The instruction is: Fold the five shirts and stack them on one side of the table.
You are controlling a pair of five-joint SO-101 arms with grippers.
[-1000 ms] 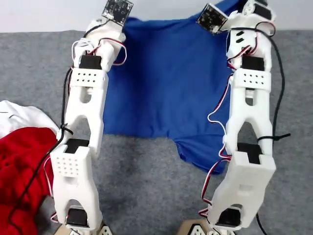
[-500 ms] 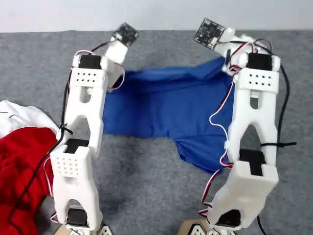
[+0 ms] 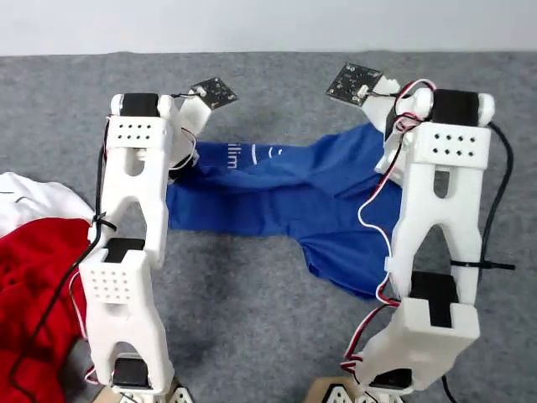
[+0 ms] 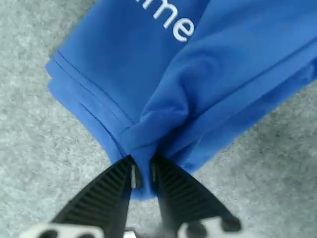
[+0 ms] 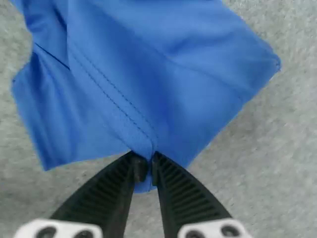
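Well to the left of the blue shirt (image 3: 285, 193) we see a red shirt (image 3: 33, 294) in a crumpled heap, cut off by the frame's edge. A white shirt (image 3: 29, 197) touches its far side, and we cannot tell how far the white one runs under the red. Next comes the left arm (image 3: 130, 252), standing over the blue shirt's left end and hiding that end from above. From the wrist we see the left gripper (image 4: 142, 173) pinched tight on a bunched fold at the blue shirt's hemmed edge, black jaws closed with cloth between them. The blue shirt itself lies on the grey table (image 3: 252, 336) as a rumpled band stretching between the 2 arms. Pale lettering (image 3: 252, 154) shows on its upper layer near the left end, partly swallowed by folds and too broken up to make out. 1 sleeve juts out toward the near side, by the right arm's base. At the shirt's right end, the right gripper (image 5: 143, 166) is clamped shut on a stitched seam, with a small tab of blue cloth poking out between the jaws. The right arm (image 3: 432, 252) covers that end from above, and its red and white wires (image 3: 373, 210) hang across the blue cloth.
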